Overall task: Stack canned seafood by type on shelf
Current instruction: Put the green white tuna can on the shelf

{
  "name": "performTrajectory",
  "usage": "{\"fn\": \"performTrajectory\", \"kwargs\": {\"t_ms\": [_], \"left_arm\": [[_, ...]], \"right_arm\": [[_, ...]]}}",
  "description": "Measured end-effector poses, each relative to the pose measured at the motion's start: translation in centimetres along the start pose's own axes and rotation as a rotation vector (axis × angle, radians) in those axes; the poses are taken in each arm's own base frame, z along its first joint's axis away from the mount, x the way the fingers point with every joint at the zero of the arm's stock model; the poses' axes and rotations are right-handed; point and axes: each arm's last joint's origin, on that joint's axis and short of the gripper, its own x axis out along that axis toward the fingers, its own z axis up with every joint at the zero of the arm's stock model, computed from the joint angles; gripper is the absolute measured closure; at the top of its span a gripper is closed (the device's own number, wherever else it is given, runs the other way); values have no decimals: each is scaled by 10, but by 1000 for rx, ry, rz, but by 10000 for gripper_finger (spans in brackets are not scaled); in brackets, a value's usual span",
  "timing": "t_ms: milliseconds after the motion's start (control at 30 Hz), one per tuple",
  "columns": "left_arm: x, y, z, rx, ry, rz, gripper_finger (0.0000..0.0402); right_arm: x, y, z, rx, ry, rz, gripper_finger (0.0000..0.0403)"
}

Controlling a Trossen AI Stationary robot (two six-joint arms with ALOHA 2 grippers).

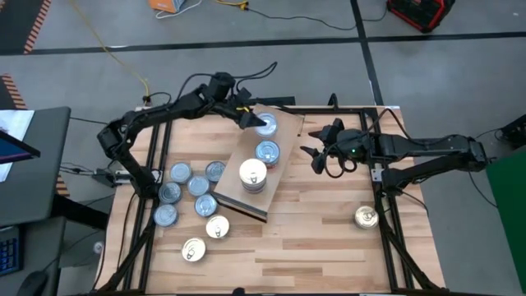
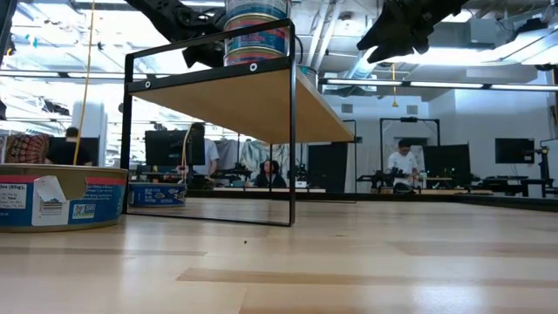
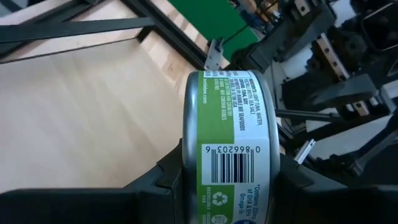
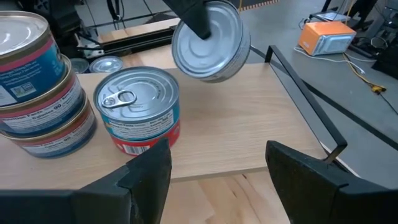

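The shelf (image 1: 238, 193) is a light-wood board raised on a black frame (image 2: 209, 61). On it stand a stack of tins (image 1: 253, 174) and a single pull-tab tin (image 1: 267, 152), also seen as the stack (image 4: 37, 87) and the tin (image 4: 138, 106). My left gripper (image 1: 253, 121) is over the shelf's far end, shut on a green-labelled tin (image 3: 230, 149). My right gripper (image 1: 319, 153) hangs open just off the shelf's right side, touching nothing. Several loose tins (image 1: 197, 185) lie on the table left of the shelf, and one tin (image 1: 366, 217) lies on the right. My left gripper pinches the tin between its two fingers, one on each flat face; one finger (image 4: 196, 18) lies across the silver face (image 4: 214, 43). The fingers come from the table's far left, slanting down. The tin is lifted clear above the shelf, tipped nearly on edge.
Bare shelf surface (image 4: 236, 130) lies under the held tin and right of the single tin. A tin (image 2: 57, 196) sits close to the low camera. Black frame rails run along the table's sides (image 1: 386, 197). People and benches show in the room behind.
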Motion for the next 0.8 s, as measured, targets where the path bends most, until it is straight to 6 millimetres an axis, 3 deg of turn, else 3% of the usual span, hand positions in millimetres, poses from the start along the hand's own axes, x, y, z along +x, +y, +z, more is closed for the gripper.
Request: {"fn": "performTrajectory", "kwargs": {"t_ms": [533,633,800], "left_arm": [[6,-5,1,25,-34,21,211],[6,-4,1,23,-48,55,233],[6,-5,1,23,-41,43,305]], "right_arm": [[0,0,0,9,-3,1,117],[0,0,0,9,-3,1,117],[0,0,0,11,-3,1,117]]}}
